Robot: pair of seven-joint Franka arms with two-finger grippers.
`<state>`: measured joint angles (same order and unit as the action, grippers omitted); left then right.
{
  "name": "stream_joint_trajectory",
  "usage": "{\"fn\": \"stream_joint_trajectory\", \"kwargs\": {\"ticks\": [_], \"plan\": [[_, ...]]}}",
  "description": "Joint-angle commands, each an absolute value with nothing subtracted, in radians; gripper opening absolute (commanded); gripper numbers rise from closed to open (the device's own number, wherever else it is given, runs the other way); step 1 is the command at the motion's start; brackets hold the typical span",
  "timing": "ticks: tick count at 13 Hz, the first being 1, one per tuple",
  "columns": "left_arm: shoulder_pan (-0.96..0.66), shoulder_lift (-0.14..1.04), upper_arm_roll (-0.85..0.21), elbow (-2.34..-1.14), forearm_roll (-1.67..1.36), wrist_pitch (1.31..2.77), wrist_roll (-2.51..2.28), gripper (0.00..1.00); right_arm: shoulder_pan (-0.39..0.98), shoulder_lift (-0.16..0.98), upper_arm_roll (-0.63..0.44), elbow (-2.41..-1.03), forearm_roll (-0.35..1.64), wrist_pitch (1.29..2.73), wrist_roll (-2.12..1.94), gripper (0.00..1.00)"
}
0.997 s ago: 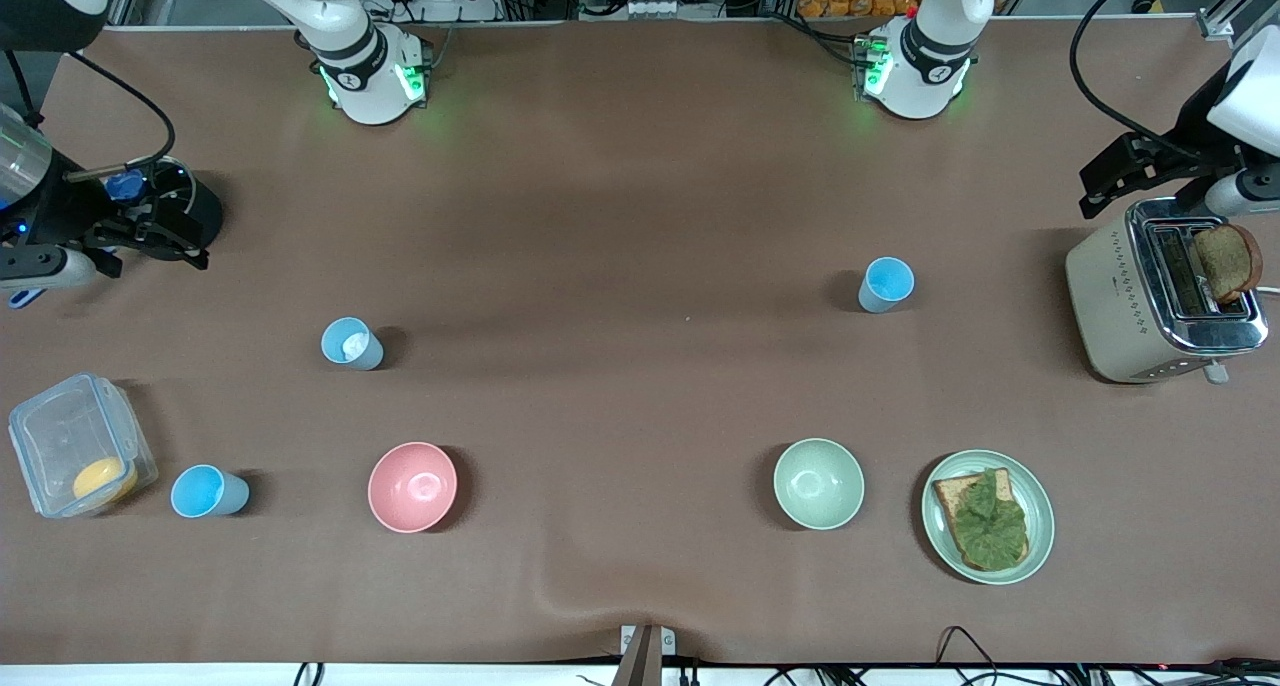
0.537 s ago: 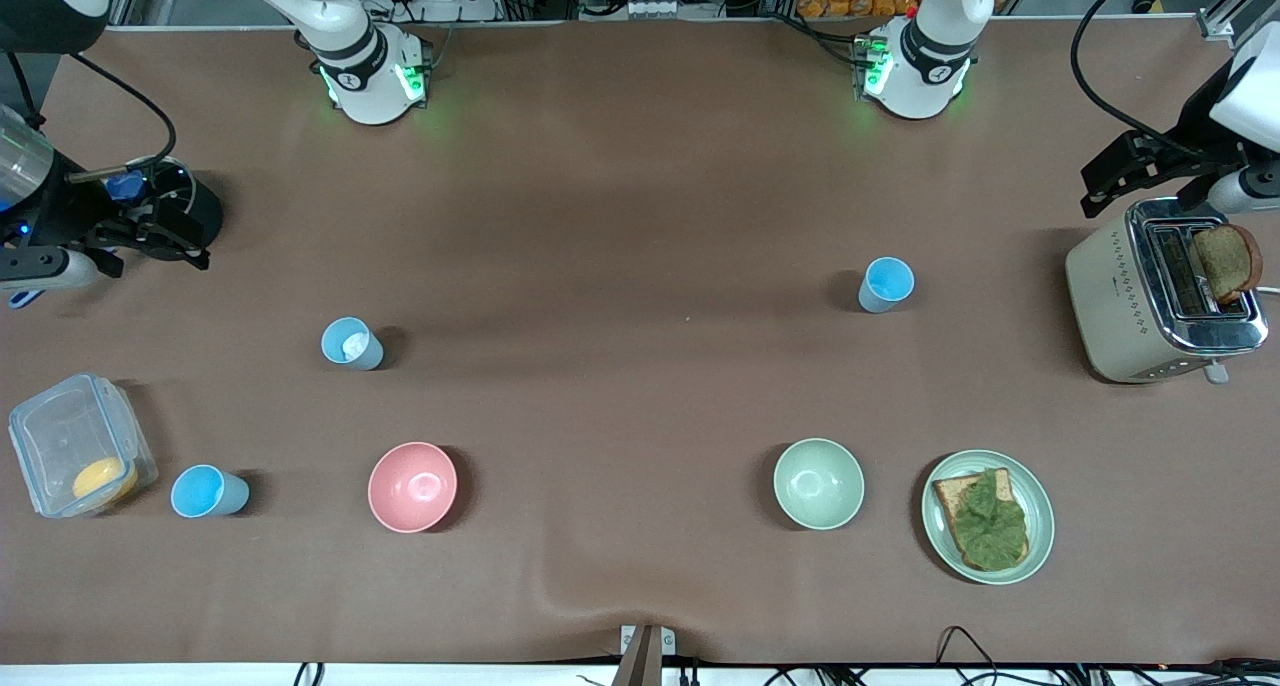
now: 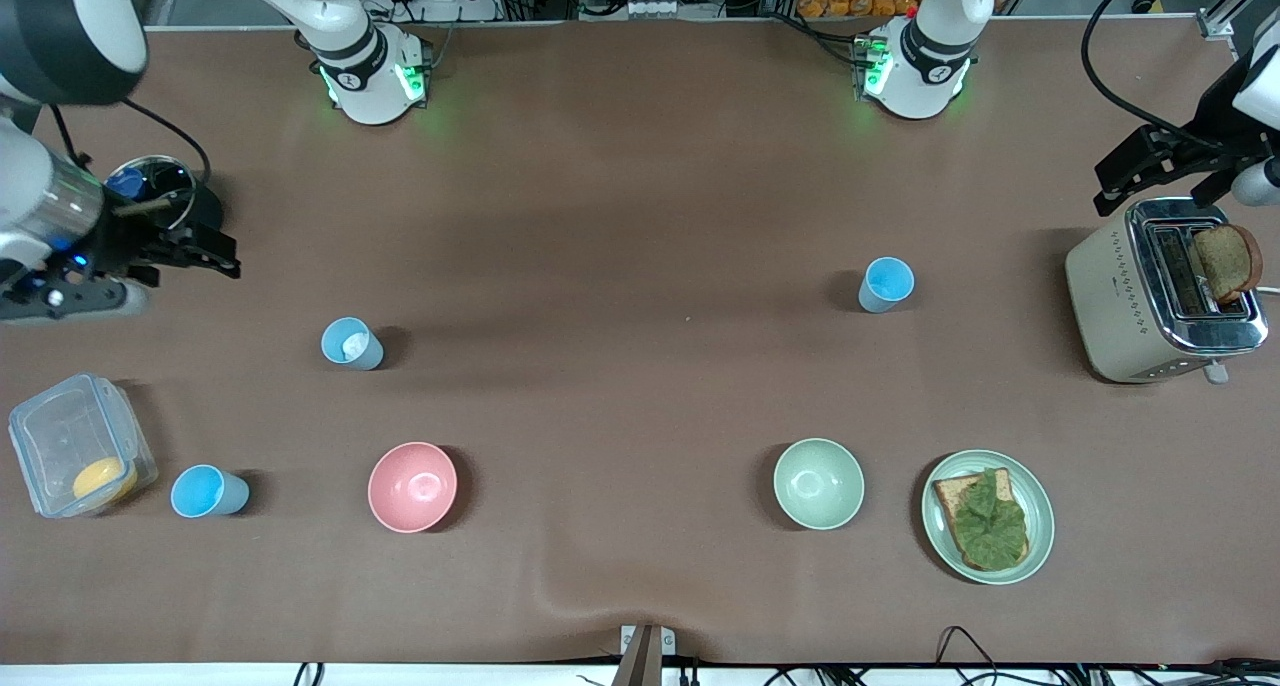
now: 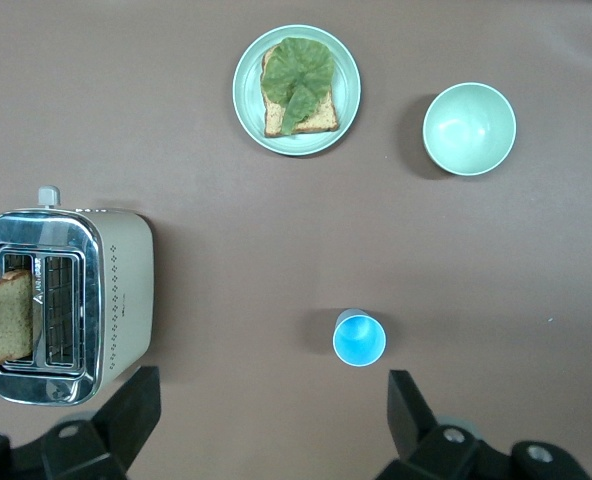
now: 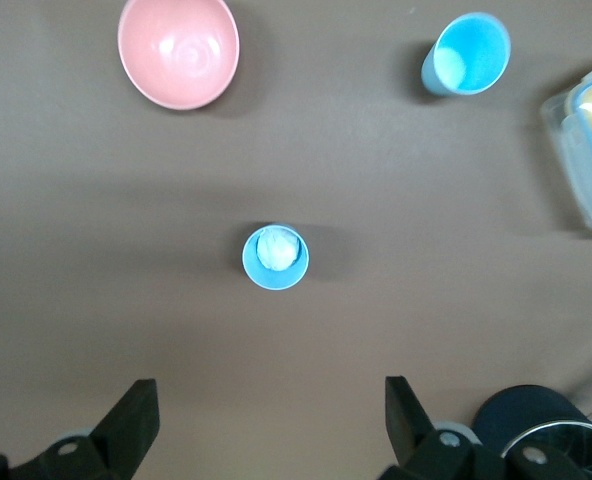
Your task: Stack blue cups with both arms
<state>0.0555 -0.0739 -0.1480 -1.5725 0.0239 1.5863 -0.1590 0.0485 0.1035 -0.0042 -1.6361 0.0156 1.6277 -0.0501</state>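
Overhead, the right gripper (image 3: 205,249), fingers spread and empty, hung over the right arm's table end; its wrist view showed a white lump in one blue cup (image 5: 275,257). Likewise unclenched, the left gripper (image 3: 1135,171) hung beside the toaster (image 3: 1160,291), another blue cup (image 3: 885,284) standing amid bare table.

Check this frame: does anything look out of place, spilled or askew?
One oddity: the blue cup farther from the front camera at the right arm's end holds a white lump, which could hinder stacking. The other two blue cups look empty and upright. Nothing is spilled.
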Motion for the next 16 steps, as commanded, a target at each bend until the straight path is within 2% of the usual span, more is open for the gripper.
{"fn": "stream_joint_trajectory", "kwargs": {"ticks": [1, 5, 9, 14, 15, 16], "plan": [[0.063, -0.074, -0.152, -1.563, 0.043, 1.586, -0.178, 1.0, 0.063, 0.173, -0.002, -1.628, -0.002, 1.641, -0.037, 1.0], [0.063, -0.066, -0.152, -1.563, 0.043, 1.585, -0.179, 1.0, 0.022, 0.277, -0.002, -1.675, -0.002, 1.721, -0.052, 1.0], [0.071, -0.064, -0.15, -1.562, 0.048, 1.586, -0.181, 1.0, 0.018, 0.304, -0.002, -1.899, 0.003, 2.021, -0.115, 1.0], [0.084, -0.066, -0.15, -1.562, 0.045, 1.586, -0.183, 1.0, 0.023, 0.422, -0.002, -1.937, -0.003, 2.12, -0.178, 1.0], [0.083, -0.066, -0.15, -1.562, 0.048, 1.586, -0.183, 1.0, 0.021, 0.451, -0.002, -1.937, -0.003, 2.123, -0.189, 0.95], [0.083, -0.066, -0.15, -1.562, 0.049, 1.586, -0.183, 1.0, 0.023, 0.466, -0.002, -1.937, -0.003, 2.125, -0.189, 0.77]]}}
